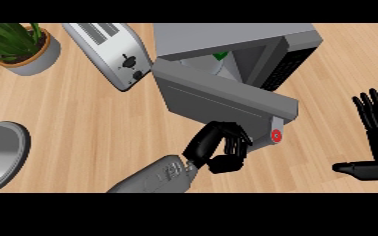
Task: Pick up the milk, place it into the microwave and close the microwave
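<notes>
The grey microwave (pixel 244 37) stands at the back middle of the counter. Its door (pixel 214 97) is swung partway round, leaving a gap at the top. Through that gap a white milk carton with a green mark (pixel 220 58) shows inside the cavity, mostly hidden by the door. My left hand (pixel 219 147) sits against the door's outer face near its lower edge, beside the red button (pixel 276 135), with fingers curled and nothing held. My right hand (pixel 367 130) rests open at the right edge, fingers up and thumb stretched out.
A silver toaster (pixel 111 52) lies left of the microwave. A potted plant (pixel 26 47) stands at the back left corner. A grey plate's rim (pixel 11 152) shows at the left edge. Bare wooden counter (pixel 96 130) lies in front.
</notes>
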Robot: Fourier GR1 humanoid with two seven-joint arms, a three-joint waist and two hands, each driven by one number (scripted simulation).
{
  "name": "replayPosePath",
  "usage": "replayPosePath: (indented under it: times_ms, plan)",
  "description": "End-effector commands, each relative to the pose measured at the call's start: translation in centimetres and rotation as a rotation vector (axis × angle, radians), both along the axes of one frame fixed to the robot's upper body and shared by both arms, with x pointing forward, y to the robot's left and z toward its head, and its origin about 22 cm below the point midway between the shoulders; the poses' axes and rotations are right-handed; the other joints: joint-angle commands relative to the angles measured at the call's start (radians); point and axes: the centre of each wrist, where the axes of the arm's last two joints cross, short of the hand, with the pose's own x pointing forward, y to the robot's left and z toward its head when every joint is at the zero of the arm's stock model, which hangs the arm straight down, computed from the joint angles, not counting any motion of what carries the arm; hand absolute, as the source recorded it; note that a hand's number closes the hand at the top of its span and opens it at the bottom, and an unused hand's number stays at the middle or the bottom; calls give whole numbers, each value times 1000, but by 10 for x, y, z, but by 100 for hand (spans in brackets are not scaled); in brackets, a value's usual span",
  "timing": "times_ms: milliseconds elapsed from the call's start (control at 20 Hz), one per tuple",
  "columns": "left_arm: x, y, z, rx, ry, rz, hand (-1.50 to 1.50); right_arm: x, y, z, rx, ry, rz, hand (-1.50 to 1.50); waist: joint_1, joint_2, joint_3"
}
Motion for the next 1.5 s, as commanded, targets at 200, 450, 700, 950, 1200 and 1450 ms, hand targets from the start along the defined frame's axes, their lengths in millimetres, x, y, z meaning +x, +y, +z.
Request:
replayPosePath:
  times_ms: [200,450,700,950,1200,1450]
  plan:
    - [36,-26,55,-102,-144,41,150,24,6,30,-11,-63,132,-150,-70,14,0]
    - [58,-29,75,-104,-160,87,150,36,16,42,19,-109,174,-150,-106,28,4]
    - [74,-34,94,-107,-189,116,150,47,20,57,36,-134,226,-150,-141,42,7]
    - [84,-33,98,-107,-188,155,150,58,23,75,33,-157,266,-150,-168,55,6]
    - [89,-36,109,-118,-187,181,150,67,29,88,36,-167,336,-150,-178,58,9]
    - [88,-36,107,-123,-196,209,150,73,37,99,40,-159,422,-150,-193,59,9]
